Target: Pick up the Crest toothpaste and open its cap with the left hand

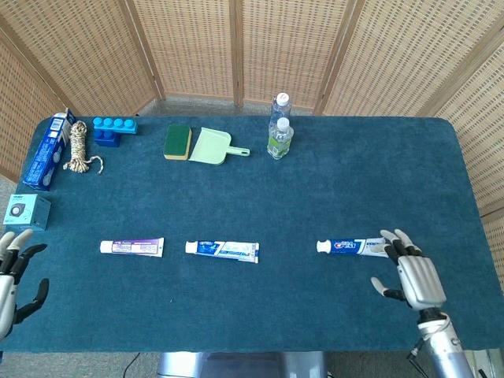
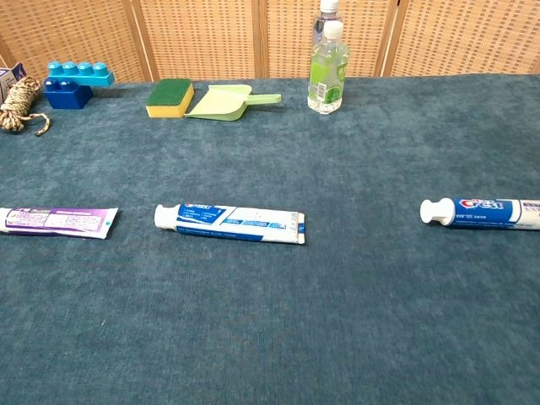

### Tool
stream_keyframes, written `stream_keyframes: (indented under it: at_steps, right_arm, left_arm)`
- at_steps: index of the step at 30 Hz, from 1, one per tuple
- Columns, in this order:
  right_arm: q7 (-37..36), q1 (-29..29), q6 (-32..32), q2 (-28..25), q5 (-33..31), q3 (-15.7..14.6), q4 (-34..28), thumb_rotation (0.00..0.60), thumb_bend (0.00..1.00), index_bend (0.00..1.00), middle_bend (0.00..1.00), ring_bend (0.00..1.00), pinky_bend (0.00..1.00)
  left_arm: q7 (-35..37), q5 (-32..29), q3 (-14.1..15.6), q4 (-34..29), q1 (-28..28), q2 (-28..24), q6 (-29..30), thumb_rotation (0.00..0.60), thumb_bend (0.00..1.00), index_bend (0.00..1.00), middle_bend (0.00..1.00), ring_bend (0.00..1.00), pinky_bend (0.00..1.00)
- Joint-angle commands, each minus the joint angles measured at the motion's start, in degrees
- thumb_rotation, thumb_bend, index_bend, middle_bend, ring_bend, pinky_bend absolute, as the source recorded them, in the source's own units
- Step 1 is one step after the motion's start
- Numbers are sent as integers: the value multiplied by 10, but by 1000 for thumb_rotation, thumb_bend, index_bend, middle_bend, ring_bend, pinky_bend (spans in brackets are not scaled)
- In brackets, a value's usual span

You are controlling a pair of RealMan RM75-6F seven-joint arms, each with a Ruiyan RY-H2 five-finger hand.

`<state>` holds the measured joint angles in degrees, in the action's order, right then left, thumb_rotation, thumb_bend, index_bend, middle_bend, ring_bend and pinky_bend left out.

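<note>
Blue cloth covers the table (image 1: pixel 315 189), where the Crest toothpaste (image 1: pixel 352 246) lies flat toward my right, cap pointing left. My right robot hand (image 1: pixel 411 276) is open, fingers spread, its fingertips (image 1: pixel 389 235) well above the tube's tail end. My left robot hand (image 1: pixel 12 272) sits open at the near left edge, holding nothing, well apart from the tube.
</note>
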<state>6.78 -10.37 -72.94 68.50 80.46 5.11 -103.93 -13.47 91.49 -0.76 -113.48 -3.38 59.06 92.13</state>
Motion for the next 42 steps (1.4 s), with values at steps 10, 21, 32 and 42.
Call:
stream_keyframes:
  at_steps: [10,21,32,42]
  right_arm:
    - [80,-86,102,44,-113,42,40,600,228,299,153,68,218]
    - [137,-133,137,92,-185,49,97,600,224,297,151,65,218]
    - [159,-156,156,113,-222,38,149,600,225,347,153,65,218]
    - [143,-159,162,116,-220,25,188,600,227,360,156,72,218]
  left_arm:
    - [-36,-29,-17,-13,30,12,-36,600,401,223,110,37,0]
    - [-47,-43,-21,-16,43,18,-48,600,400,223,106,37,0]
    - [-42,-43,-17,-14,40,15,-39,600,401,223,106,37,0]
    - [-36,-33,-10,-14,31,10,-22,600,400,223,105,37,0]
